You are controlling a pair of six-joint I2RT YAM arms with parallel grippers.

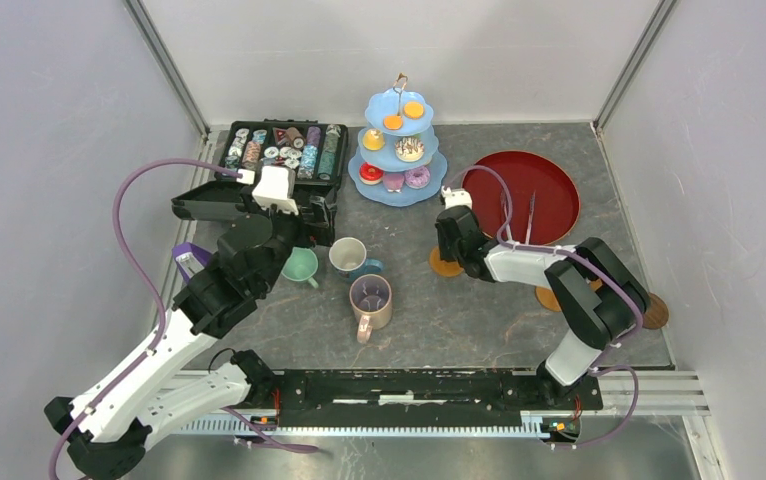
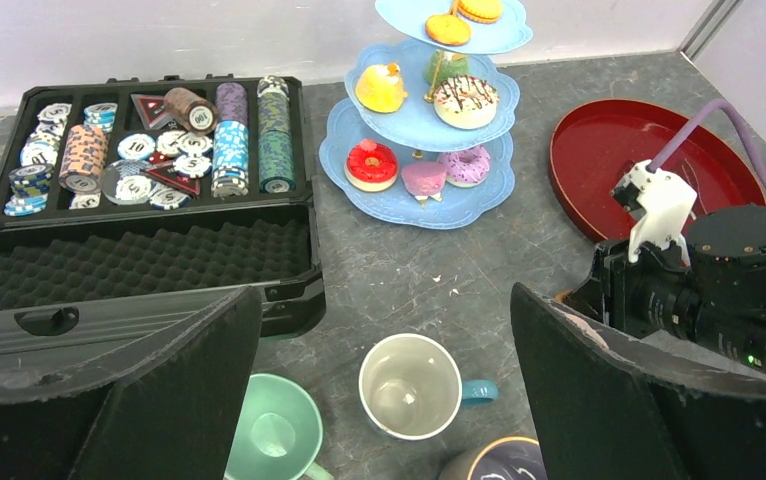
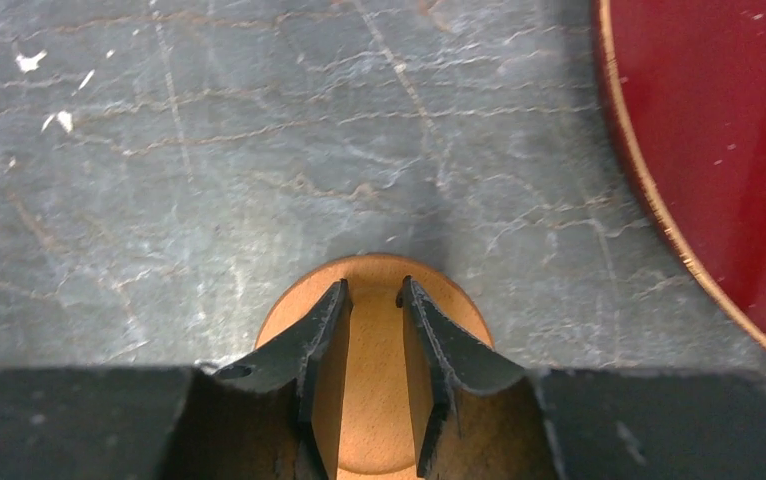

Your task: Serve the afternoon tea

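Coaster (image 3: 374, 420), round and brown, lies flat on the grey table just off the left rim of the red tray (image 1: 559, 170). I have the right claw (image 3: 371, 292) slanting down over it. The two dark fingers are parted by a narrow slot and the wood shows through that slot. They pinch nothing that I can see. I cannot tell whether the tips touch the wood or hang just above it.

Well to the left of the tray stand three mugs close together: a mint green mug (image 1: 300, 265), a white mug (image 1: 347, 256) with a blue handle, and a tall pink mug (image 1: 370, 297). None of them sits on a coaster. The left claw (image 2: 384, 297) hovers above them, spread wide and empty. Beyond the tray's far-left edge is the blue three-tier stand (image 1: 399, 200), loaded with pastries (image 1: 409, 148). Three more coasters (image 1: 654, 312) lie on the near side of the tray, partly under my right arm.

I judge the step in hand to be laying out coasters, with this one at or near its place. The next move calls for lifting the right claw straight up so the fingers do not drag the disc. Then a mug needs carrying across and setting squarely on it.
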